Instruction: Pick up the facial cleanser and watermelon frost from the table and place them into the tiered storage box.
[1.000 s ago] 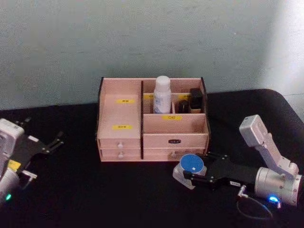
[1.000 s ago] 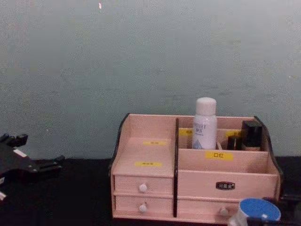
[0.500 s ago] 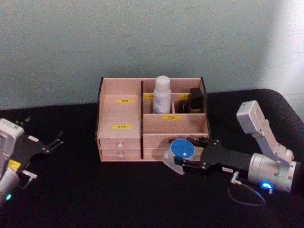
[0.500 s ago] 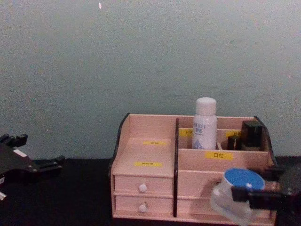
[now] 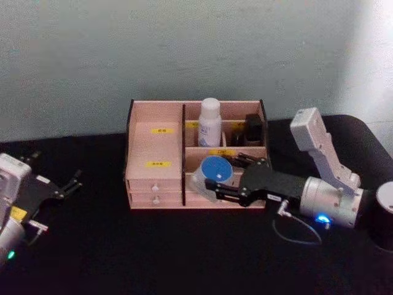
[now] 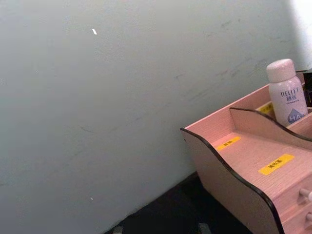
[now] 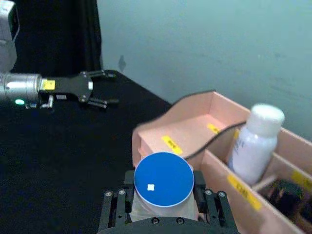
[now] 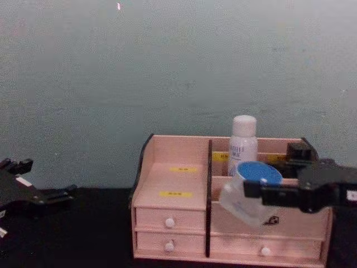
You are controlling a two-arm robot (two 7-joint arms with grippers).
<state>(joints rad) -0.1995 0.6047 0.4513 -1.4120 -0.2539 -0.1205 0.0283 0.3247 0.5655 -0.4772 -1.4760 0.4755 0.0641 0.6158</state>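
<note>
Jar: one squat jar [image 5: 212,172] of clear frosted glass with a round blue lid and white rim. It is in the air and tilted, close before the right half of the box and near the dark divider. I cannot tell if it touches the box front.
Right gripper: the right gripper [image 5: 221,175] is black, and its two fingers pinch the jar from both sides, just under the lid.
In the way: the front wall of the low right compartment stands between the jar and the inside of the box.
White bottle: one tall slim bottle [image 5: 210,123] with a rounded cap and blue letters. It stands upright in a back compartment, just right of the divider.
Dark containers: two small ones [image 5: 252,129] stand in the back right compartment, beside the bottle.
Box: one pale pink wooden box [image 5: 153,147] with steps, dark-edged side panels and small drawers. In the chest view I count three white knobs. The left step has two yellow labels.
Tabletop: a black, matt tabletop [image 5: 153,246] carries the box.
Left gripper: the left gripper [image 5: 69,184] is low at the left edge, well apart from the box, with its fingers spread and nothing between them.
Wall: a plain pale grey-green wall [image 5: 184,49] is behind the box.
</note>
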